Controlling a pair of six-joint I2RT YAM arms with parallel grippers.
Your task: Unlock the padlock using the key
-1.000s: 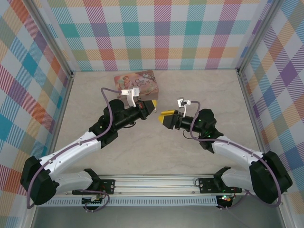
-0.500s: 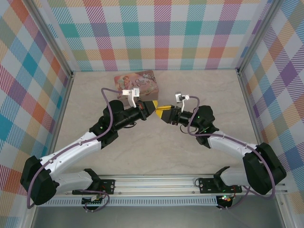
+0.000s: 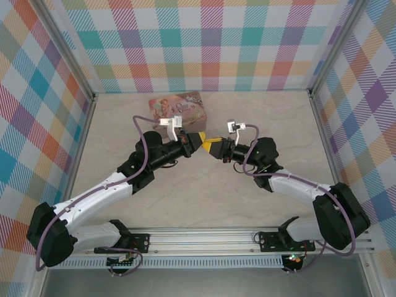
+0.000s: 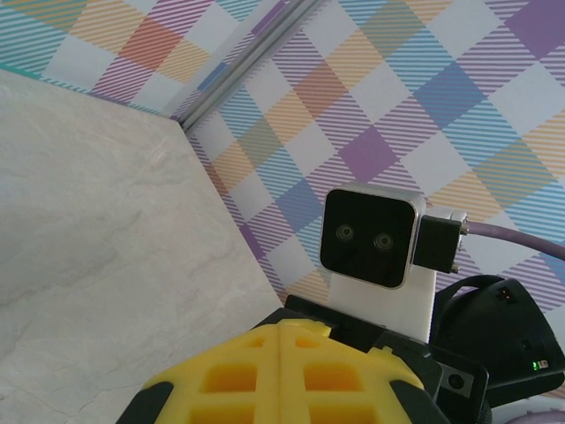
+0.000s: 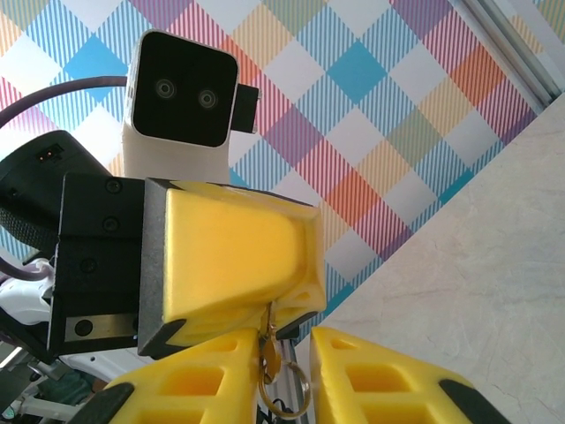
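Top external: the left pincer and right pincer meet tip to tip above the worktop

Left wrist: the left pincer's yellow pads press together, and the right arm sits straight ahead

Right wrist: the key hangs from the left pincer's closed tip, long axis downward. Its ring lies in the right pincer's narrow gap, and I cannot tell whether it is pinched

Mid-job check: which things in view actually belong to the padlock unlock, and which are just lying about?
Job:
- left gripper, shut on a small ringed metal piece; padlock or key, cannot tell
- right gripper, fingers either side of that piece

Lying about:
- pink tin, at the far side of the table, beyond both grippers
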